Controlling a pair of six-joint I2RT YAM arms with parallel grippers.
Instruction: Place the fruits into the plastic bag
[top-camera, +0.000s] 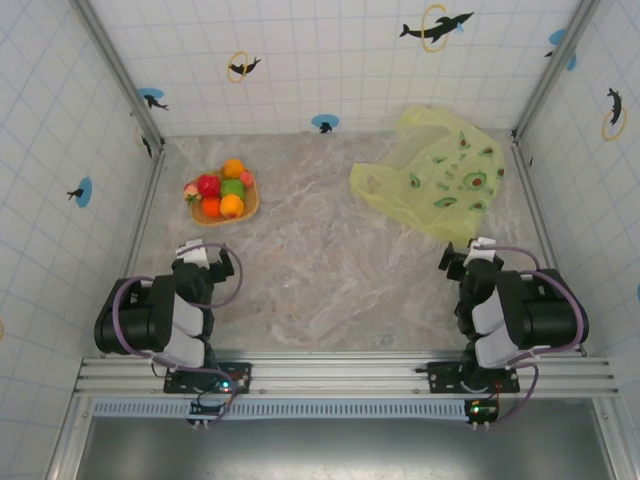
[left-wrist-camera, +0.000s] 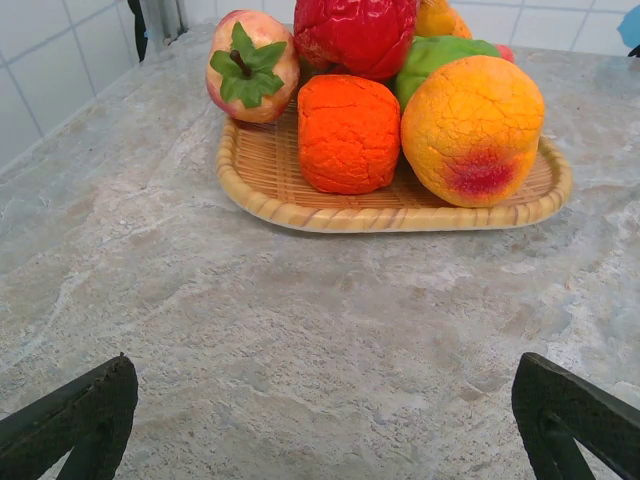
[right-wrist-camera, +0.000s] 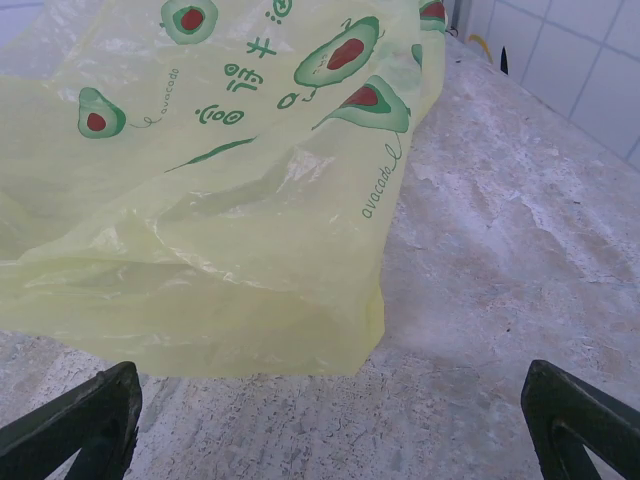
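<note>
Grip: left gripper (top-camera: 203, 252) and right gripper (top-camera: 470, 250) both spread wide, empty | Where: fruits (top-camera: 222, 192) heaped on tray (left-wrist-camera: 400, 215) ahead-left; plastic bag (top-camera: 440, 175) flat, ahead-right | Do: straddle your nearest orange fruit (left-wrist-camera: 348, 133) squarely; right lifts bag edge

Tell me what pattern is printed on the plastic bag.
Small green avocado pictures with red pits, on the translucent yellow-green plastic bag; clearest in the right wrist view.
</note>
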